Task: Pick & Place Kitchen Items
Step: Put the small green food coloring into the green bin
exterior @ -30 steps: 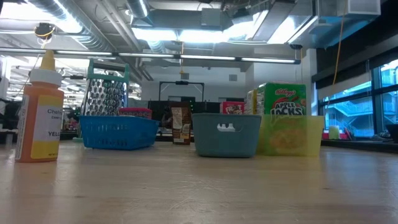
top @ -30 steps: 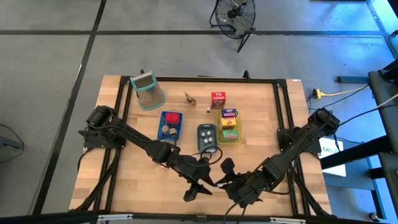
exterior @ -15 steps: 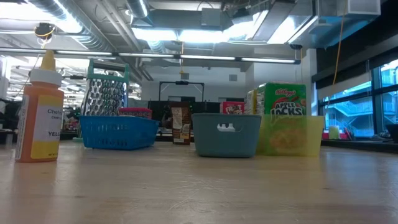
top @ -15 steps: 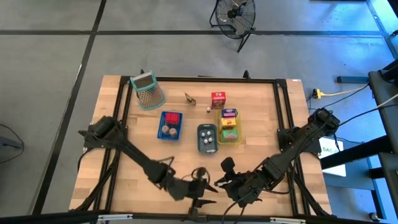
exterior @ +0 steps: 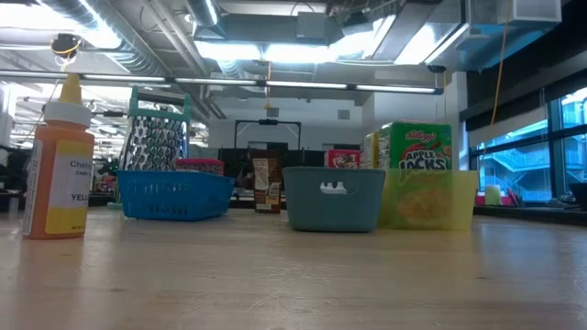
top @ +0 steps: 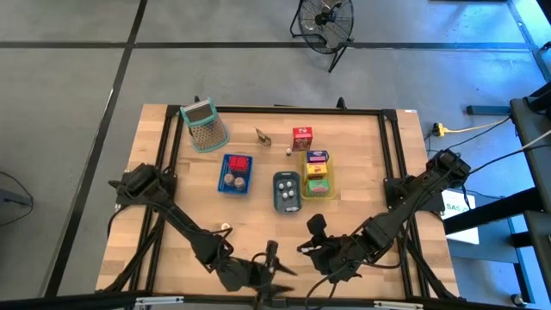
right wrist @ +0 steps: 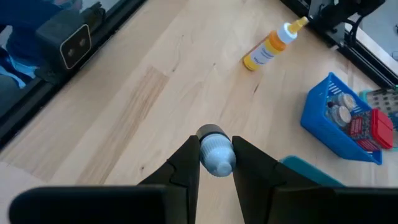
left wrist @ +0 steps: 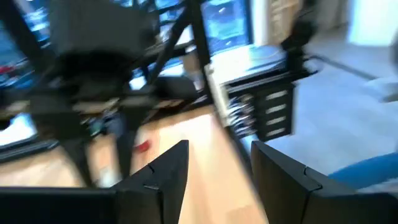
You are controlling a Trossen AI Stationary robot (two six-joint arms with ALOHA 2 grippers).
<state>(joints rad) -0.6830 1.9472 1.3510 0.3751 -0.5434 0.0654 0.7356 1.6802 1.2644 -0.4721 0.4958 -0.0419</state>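
Observation:
My right gripper (right wrist: 216, 163) hangs over the near middle of the table (top: 306, 250), shut on a small pale round piece (right wrist: 216, 152) with a dark underside. My left gripper (left wrist: 217, 168) stands open at the near edge (top: 274, 269) with nothing between its fingers. An orange bottle (right wrist: 267, 50) stands upright on its base (exterior: 60, 156), left of both grippers. The blue tray (top: 235, 172) holds a red carton and round pieces. The grey-blue tray (top: 287, 191) holds round pieces, and the yellow tray (top: 317, 175) holds cartons. A red carton (top: 301, 138) stands on the table behind them. My right gripper pinches the pale round piece by its sides (right wrist: 219, 163) between its two fingers (right wrist: 186, 162). The fingers slant downward toward the table's left. The piece is held clear of the tabletop, pale end up.
The green-rimmed grater (top: 205, 125) stands at the far left, a small brown thing (top: 263, 136) right of it. A black frame (top: 392, 172) runs along the table's edges. Bare wood (top: 181, 215) lies between the trays and the near edge.
My left gripper has swung from the table's middle toward the near edge and has rolled about its own axis. The orange bottle, hidden under that arm before, now shows in the high view.

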